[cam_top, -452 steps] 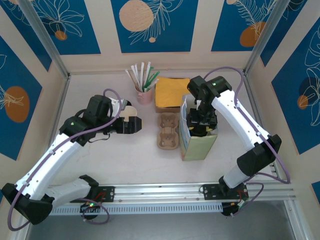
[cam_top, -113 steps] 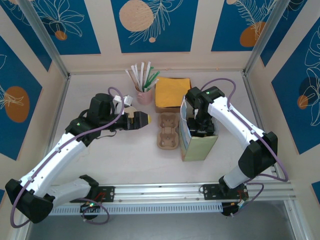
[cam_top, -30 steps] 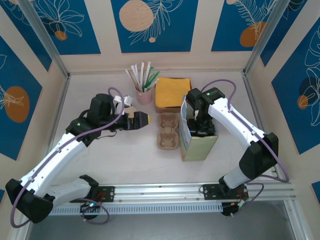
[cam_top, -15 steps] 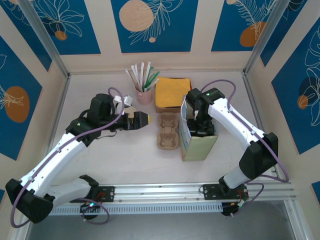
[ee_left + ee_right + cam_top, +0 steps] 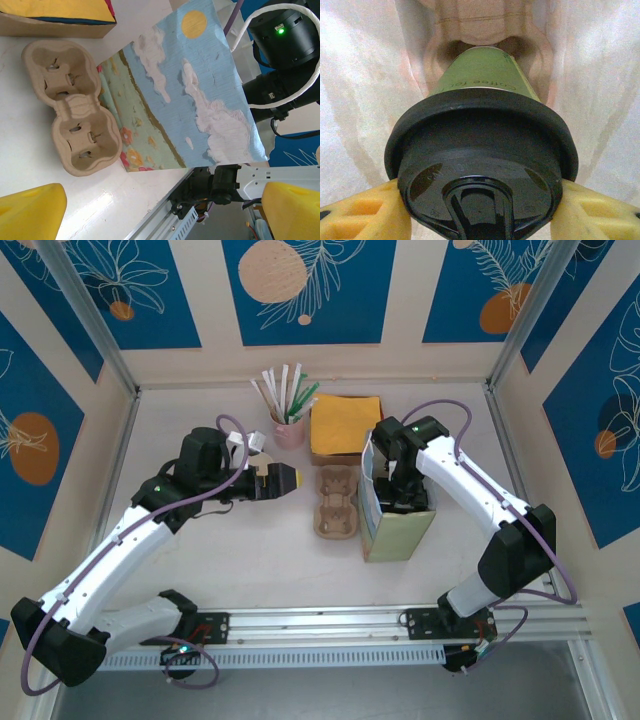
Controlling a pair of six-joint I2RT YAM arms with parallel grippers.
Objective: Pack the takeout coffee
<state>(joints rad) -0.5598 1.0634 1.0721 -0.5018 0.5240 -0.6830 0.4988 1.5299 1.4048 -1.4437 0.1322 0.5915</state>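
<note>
Tight w/ bag (image 5: 398, 530) walls close round the takeout coffee (image 5: 480, 165); open counter (image 5: 250, 560) on the left. My R arm bends over, wrist down inside bag. R tool (image 5: 480, 215) clamps coffee at its black lid. L tool (image 5: 280, 480) spread wide, empty, near cup carrier (image 5: 337, 502).

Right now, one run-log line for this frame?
right gripper shut on takeout coffee at its black lid, inside paper bag | left gripper open, empty, near empty cup carrier | coffee not yet released
</note>
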